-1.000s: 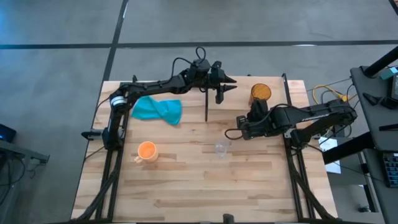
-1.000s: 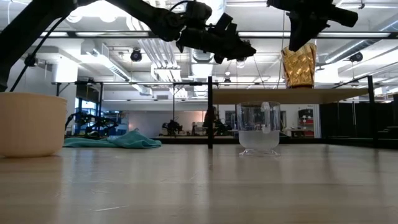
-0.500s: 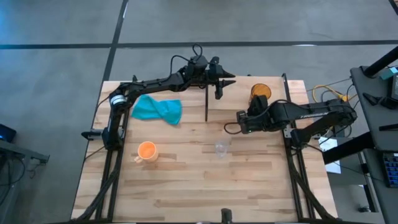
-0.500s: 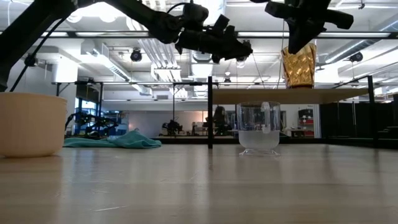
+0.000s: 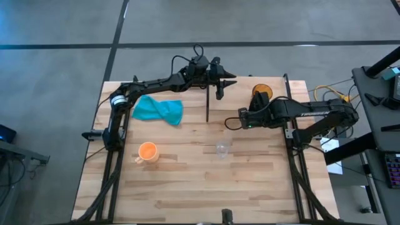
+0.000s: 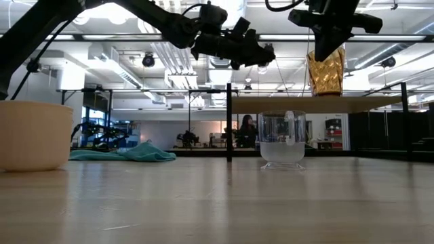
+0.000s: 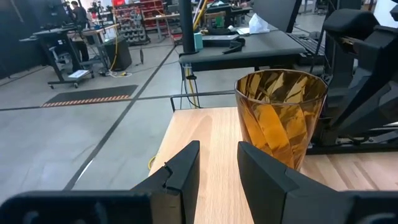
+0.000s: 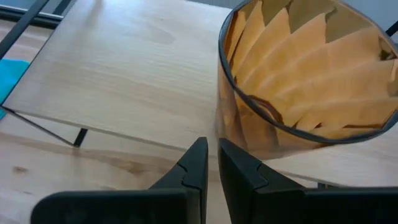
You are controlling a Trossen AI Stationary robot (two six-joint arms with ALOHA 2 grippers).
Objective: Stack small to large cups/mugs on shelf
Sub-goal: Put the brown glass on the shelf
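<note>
Where planks fill the near tabletop [image 5: 206, 181]: orange mug [image 5: 147, 151] left, clear glass cup [image 5: 223, 149] right, apart. Behind the mug, teal cloth [image 5: 159, 109]. On raised shelf [image 5: 240, 94], translucent amber cup [image 5: 262, 93], upright. Right gripper [image 5: 245, 120] just in front of that cup, fingers nearly together, empty. Left gripper [image 5: 222, 84] above shelf's far-left edge, jaws parted, empty. Beyond: grey floor, workbenches, a person [image 6: 245, 129] seated far off.

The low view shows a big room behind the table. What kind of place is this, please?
Probably a robotics lab or workshop: exposed ceiling ducts and lights, workbenches with equipment on a bare concrete floor, red storage racks, and a person working far behind the table.
</note>
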